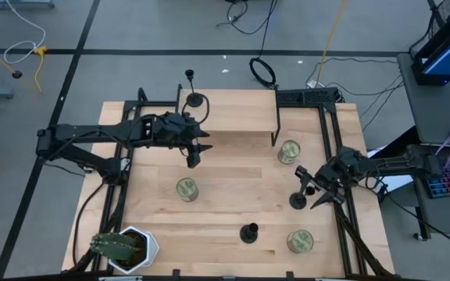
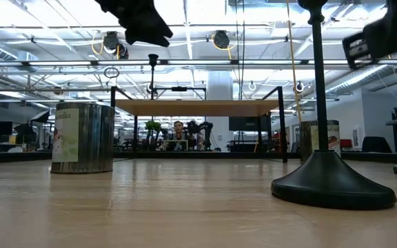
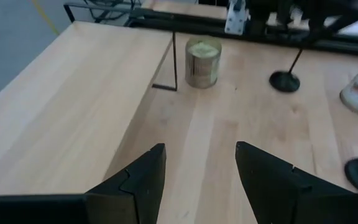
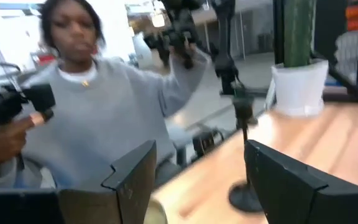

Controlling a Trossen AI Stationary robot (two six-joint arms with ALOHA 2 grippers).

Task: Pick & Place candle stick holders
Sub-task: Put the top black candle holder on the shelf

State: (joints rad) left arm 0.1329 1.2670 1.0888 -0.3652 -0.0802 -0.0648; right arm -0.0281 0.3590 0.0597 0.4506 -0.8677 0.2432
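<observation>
A candle stick holder [image 1: 298, 197] stands just beside the open right end effector [image 1: 316, 190].

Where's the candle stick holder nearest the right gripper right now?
In the high view, that candle stick holder stands on the table's right side, just left of the right gripper, between the two right-hand cans.

A robotics lab is showing here — cables [image 1: 256, 23] trailing over grey floor, bright ceiling lights [image 2: 185, 14] glaring, workstations standing far behind.
</observation>
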